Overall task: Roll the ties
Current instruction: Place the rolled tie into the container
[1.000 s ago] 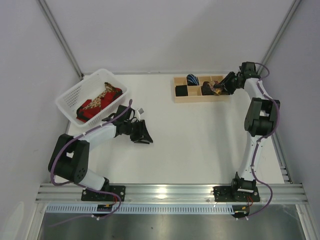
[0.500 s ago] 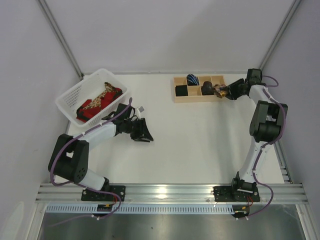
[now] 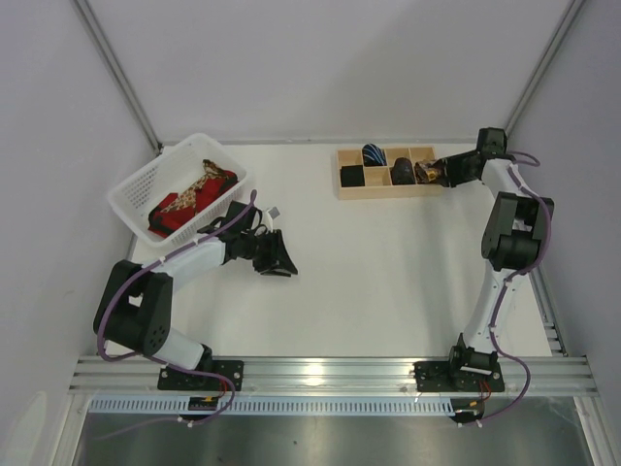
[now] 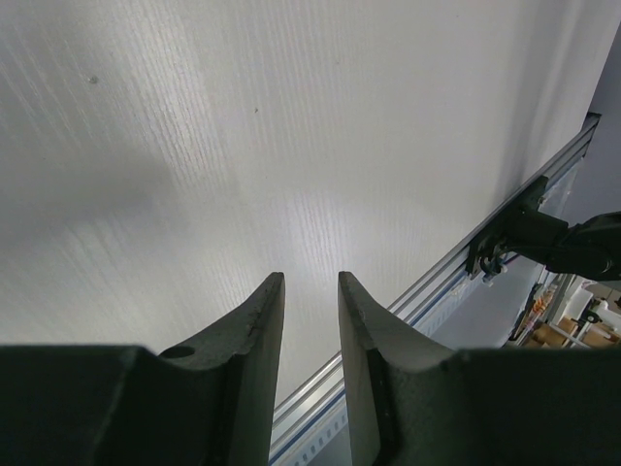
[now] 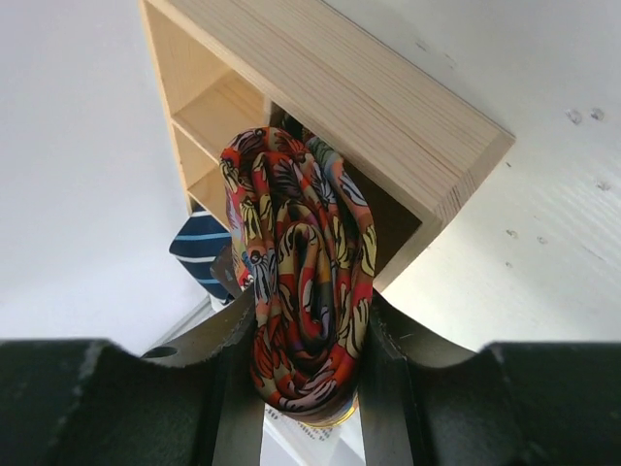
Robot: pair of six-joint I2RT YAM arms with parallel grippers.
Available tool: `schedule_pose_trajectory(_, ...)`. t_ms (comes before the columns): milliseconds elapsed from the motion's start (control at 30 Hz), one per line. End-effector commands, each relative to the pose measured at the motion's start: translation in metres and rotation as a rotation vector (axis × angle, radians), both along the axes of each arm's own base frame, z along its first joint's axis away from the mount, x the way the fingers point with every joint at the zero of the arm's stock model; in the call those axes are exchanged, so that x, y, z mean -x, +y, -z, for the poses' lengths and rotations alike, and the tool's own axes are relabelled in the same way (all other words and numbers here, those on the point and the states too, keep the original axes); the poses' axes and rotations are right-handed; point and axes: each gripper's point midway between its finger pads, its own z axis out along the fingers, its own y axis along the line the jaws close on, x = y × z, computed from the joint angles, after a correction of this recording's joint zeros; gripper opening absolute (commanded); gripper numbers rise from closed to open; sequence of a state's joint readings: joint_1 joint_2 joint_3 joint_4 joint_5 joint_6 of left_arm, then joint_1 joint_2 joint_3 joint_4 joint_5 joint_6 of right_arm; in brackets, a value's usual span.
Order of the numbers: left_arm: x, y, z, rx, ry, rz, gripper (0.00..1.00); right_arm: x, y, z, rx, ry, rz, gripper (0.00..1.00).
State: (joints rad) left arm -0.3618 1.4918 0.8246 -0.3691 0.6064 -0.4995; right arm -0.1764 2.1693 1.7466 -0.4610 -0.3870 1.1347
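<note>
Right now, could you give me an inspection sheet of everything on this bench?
Surface: white table, a few tiny specks.
Job's things: colourful rolled tie at the wooden box's end compartment; blue-striped tie inside the box; red tie in the white basket.
Clutter: small grey square near the left arm.
Fingers: right fingers shut on the rolled tie; left fingers slightly apart, empty.
Cables: purple cable along each arm.
Surroundings: white walls, metal rail at near edge.
</note>
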Motion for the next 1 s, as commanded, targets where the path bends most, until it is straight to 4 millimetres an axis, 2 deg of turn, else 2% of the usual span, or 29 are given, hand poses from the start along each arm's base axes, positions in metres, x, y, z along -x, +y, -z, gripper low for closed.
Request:
schedule_pose_trajectory(0, 0.001, -0.004, -0.01, 0.029, -0.032, 0.01, 0.34, -0.002, 0.005, -0.007, -0.016, 0.057, 0.052, 0.0)
schedule_pose_trajectory(33, 0.0, -0.004, -0.01, 0.029, -0.031, 0.009, 0.35, 0.007, 0.004, 0.002, -0.014, 0.12, 0.067, 0.0)
schedule_pose_trajectory(167, -0.002, -0.005, -0.012, 0.032, -0.038, 0.006, 0.35, 0.03, 0.008, 0.014, 0.014, 0.238, 0.092, 0.0)
schedule_pose_trajectory(300, -0.001, -0.005, -0.012, 0.034, -0.033, 0.004, 0.35, 0.058, 0.009, 0.037, 0.033, 0.369, 0.083, 0.0)
schedule_pose_trajectory(367, -0.001, -0.005, -0.013, 0.034, -0.035, 0.006, 0.35, 0.077, 0.009, 0.047, 0.057, 0.446, 0.08, 0.0)
schedule_pose_trajectory(400, -0.002, -0.004, -0.014, 0.034, -0.039, 0.004, 0.35, 0.082, 0.009, 0.043, 0.067, 0.451, 0.08, 0.0)
schedule_pose_trajectory(500, -0.003, -0.003, -0.015, 0.031, -0.045, -0.001, 0.35, 0.111, 0.01, 0.051, 0.08, 0.539, 0.093, 0.0)
schedule_pose_trajectory(633, -0.001, -0.002, -0.012, 0.029, -0.036, 0.001, 0.35, 0.151, 0.018, 0.039, 0.086, 0.614, 0.121, 0.0)
schedule_pose_trajectory(733, -0.001, -0.002, -0.011, 0.028, -0.038, 0.005, 0.35, 0.169, 0.024, 0.036, 0.075, 0.632, 0.169, 0.0)
schedule_pose_trajectory(767, -0.001, -0.001, -0.011, 0.027, -0.035, 0.005, 0.35, 0.171, 0.026, 0.03, 0.07, 0.621, 0.189, 0.0)
schedule_pose_trajectory(833, 0.0, -0.002, -0.011, 0.03, -0.033, 0.008, 0.35, 0.176, 0.024, 0.03, 0.069, 0.643, 0.21, 0.0)
schedule_pose_trajectory(967, -0.002, -0.002, -0.011, 0.025, -0.039, 0.013, 0.35, 0.174, 0.029, 0.021, 0.031, 0.645, 0.271, 0.0)
